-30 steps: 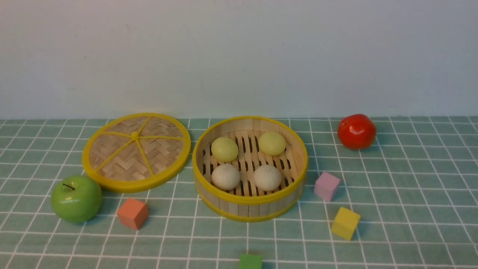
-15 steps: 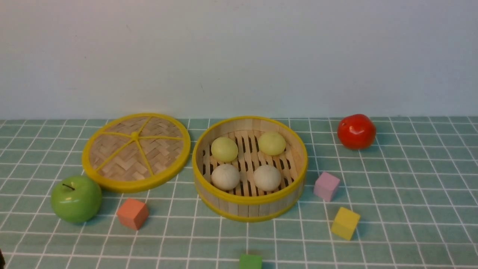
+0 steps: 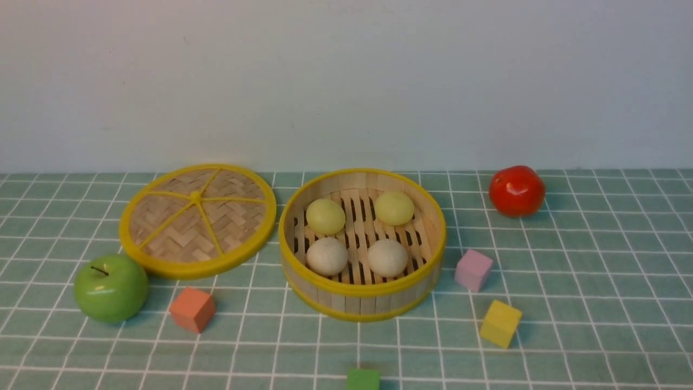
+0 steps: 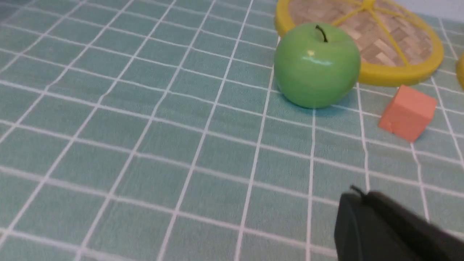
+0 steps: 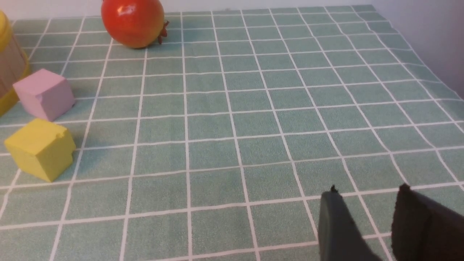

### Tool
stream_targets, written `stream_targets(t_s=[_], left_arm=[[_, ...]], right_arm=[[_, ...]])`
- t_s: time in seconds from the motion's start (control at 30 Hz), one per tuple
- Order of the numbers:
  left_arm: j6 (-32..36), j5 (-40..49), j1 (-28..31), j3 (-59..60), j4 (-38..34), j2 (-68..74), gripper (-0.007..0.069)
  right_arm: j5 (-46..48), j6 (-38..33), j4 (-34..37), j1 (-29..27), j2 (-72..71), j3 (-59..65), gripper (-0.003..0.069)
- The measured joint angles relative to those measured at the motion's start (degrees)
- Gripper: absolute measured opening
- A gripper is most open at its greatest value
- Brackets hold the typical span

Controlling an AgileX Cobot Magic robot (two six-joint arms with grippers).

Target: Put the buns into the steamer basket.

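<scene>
The steamer basket stands in the middle of the table. All the buns lie on its slatted floor: two pale yellow-green ones at the back and two cream ones at the front. Neither gripper shows in the front view. My left gripper is shut and empty, low over the cloth on the near side of the green apple. My right gripper is open and empty over bare cloth, well right of the basket's edge.
The flat woven lid lies left of the basket, with the apple and an orange cube in front of it. A red pomegranate sits at the back right. Pink, yellow and green cubes lie nearby.
A dark sliver at the front view's lower left corner half a second ago is gone now. The basket, buns and other objects have not moved.
</scene>
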Motion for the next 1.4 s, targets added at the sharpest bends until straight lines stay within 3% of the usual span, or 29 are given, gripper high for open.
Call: stream_targets(t_s=[0.63,0.9,1.4], left_arm=[[0.19,-2.60,0.00,0.27,0.35,0.00,0.0001],[0.19,-2.60,0.00,0.27,0.42,0.00,0.0006],[0.19,-2.60,0.00,0.27,0.53,0.00,0.0021]], right_arm=[[-0.05,0.00,0.00,0.06,0.00,0.00,0.0238],[-0.05,0.00,-0.05,11.06,0.00,0.00,0.0238],[-0.05,0.00,-0.05,11.82,0.00,0.00,0.0239]])
